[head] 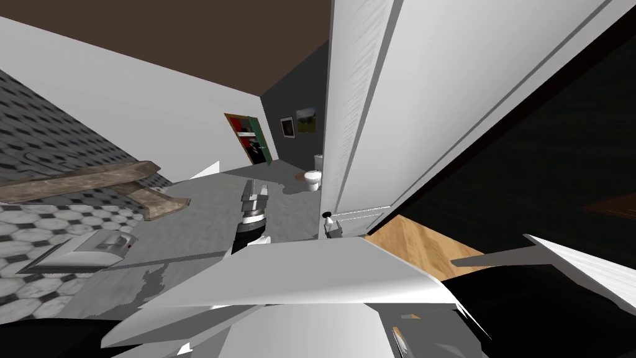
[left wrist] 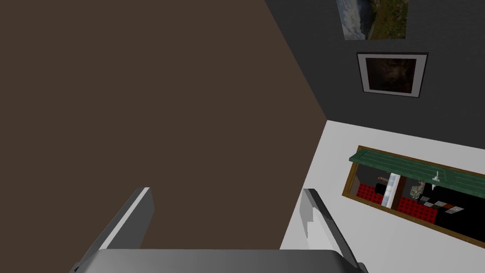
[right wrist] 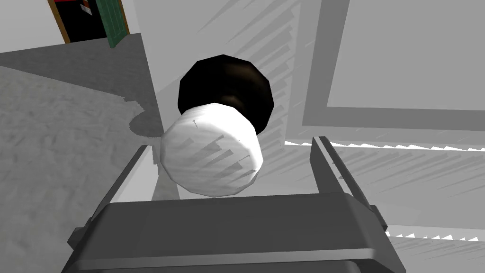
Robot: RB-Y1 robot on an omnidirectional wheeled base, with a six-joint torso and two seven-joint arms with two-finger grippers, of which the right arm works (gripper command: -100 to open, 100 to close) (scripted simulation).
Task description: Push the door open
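Observation:
The white panelled door point(head: 385, 93) stands right in front of me, its free edge toward a grey-floored room. Its knob point(head: 326, 215) is a white ball on a black base. In the right wrist view that knob point(right wrist: 211, 156) sits between the fingers of my right gripper point(right wrist: 230, 144), which is open, with gaps on both sides of the knob. The door's panel point(right wrist: 402, 57) lies just behind it. The right gripper point(head: 336, 230) is right at the knob. My left gripper point(head: 254, 200) is held out to the left of the door, open point(left wrist: 227, 208) and holding nothing.
Past the door's edge lie a grey floor and a white toilet point(head: 313, 179). A far doorway with a green door point(head: 251, 140) stands in the white wall. A wooden bench point(head: 81, 180) and a white object point(head: 81, 248) are at my left. Wood floor point(head: 422, 242) and a black area lie right.

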